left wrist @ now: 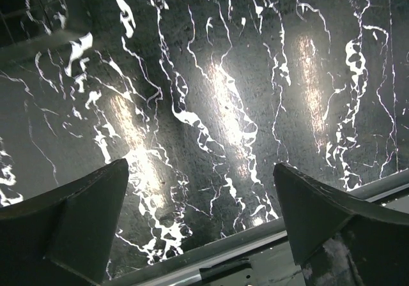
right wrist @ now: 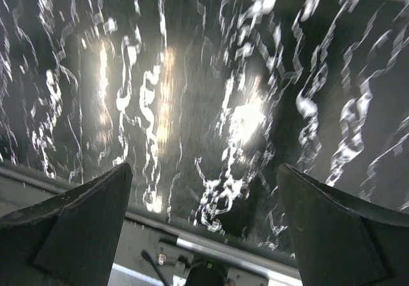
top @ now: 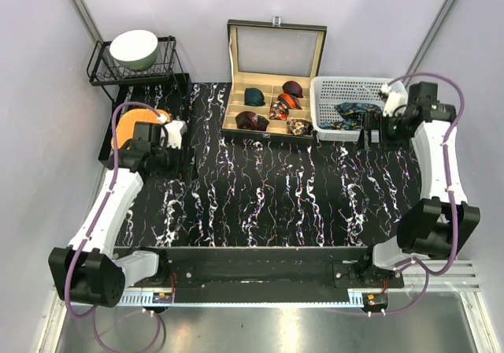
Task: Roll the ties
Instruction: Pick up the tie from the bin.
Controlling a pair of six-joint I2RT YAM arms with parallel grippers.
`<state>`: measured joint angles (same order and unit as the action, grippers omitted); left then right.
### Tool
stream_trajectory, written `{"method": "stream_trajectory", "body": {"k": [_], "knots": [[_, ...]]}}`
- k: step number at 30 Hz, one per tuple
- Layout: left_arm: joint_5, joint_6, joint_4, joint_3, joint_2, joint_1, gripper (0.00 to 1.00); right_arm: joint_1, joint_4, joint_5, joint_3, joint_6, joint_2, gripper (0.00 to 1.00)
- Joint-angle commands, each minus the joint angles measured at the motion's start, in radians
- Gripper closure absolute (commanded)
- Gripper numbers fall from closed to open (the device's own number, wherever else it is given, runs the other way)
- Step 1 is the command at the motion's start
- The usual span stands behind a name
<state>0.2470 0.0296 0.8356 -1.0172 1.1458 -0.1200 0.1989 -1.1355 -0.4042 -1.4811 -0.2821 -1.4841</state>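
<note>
A dark navy tie with a teal-and-gold pattern (top: 352,110) lies bunched in the white basket (top: 324,109) at the back right. Several coiled ties sit in the wooden box (top: 272,135): a green one (top: 253,96), a maroon one (top: 293,88) and a red-orange one (top: 288,101) among them. My right gripper (top: 370,137) hangs just in front of the basket, open and empty (right wrist: 203,166). My left gripper (top: 179,161) hovers over the left side of the table, also open with only marble between its fingers (left wrist: 199,165). Neither wrist view shows a tie.
The black marble-patterned tabletop (top: 268,195) spreads between the arms. A wire rack (top: 102,73) holding a green bowl (top: 134,49) stands at the back left, with an orange object (top: 130,123) beside my left arm. The box's lid (top: 276,47) stands upright.
</note>
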Motion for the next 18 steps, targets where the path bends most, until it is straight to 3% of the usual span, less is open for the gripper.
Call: {"method": "stream_trajectory", "body": {"k": [1,10,18], "knots": [[-0.003,0.045,-0.058,-0.102,-0.028,0.003,0.01,-0.006,0.031,0.027,-0.235,0.041,-0.053,0.0],[0.026,0.113,-0.142,-0.322,0.034,0.003,0.01,-0.004,0.06,0.188,-0.77,0.092,-0.416,0.0],[0.029,0.133,-0.141,-0.409,0.164,0.003,0.01,-0.003,0.042,0.245,-1.191,0.072,-0.783,0.0]]}}
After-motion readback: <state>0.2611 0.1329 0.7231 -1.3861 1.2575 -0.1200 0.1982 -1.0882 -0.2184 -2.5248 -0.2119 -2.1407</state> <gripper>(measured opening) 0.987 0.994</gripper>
